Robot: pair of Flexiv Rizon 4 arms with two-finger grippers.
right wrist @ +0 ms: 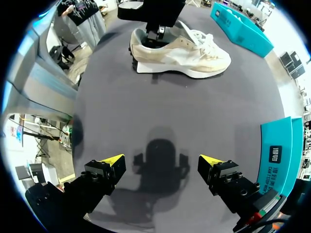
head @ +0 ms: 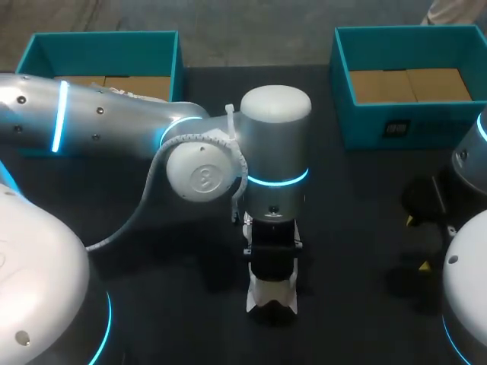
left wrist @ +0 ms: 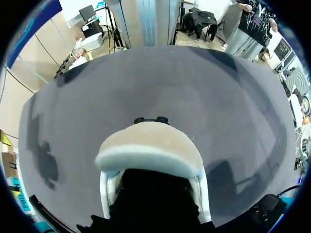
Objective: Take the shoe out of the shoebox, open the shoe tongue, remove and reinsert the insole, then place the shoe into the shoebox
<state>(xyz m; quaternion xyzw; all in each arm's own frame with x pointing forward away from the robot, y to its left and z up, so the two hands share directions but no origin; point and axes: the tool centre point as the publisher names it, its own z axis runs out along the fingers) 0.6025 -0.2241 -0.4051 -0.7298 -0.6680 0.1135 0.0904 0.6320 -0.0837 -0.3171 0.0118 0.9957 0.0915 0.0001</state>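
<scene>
A beige and white sneaker (right wrist: 184, 53) stands upright on the dark table, laces toward the far teal box. In the head view only its white heel (head: 272, 296) shows under my left arm. My left gripper (right wrist: 156, 32) comes straight down into the shoe's opening at the heel. The left wrist view has the heel collar (left wrist: 150, 145) just ahead of the gripper; the tips are sunk in the dark opening, jaws closed, and what they pinch is hidden. My right gripper (right wrist: 163, 167) stands open over bare table, well away from the shoe, at the head view's right edge (head: 418, 243).
Two open teal shoeboxes stand at the table's back: one at the left (head: 163, 49), partly behind my left arm, and one at the right (head: 342, 84). The right box's wall (right wrist: 279, 155) is close beside my right gripper.
</scene>
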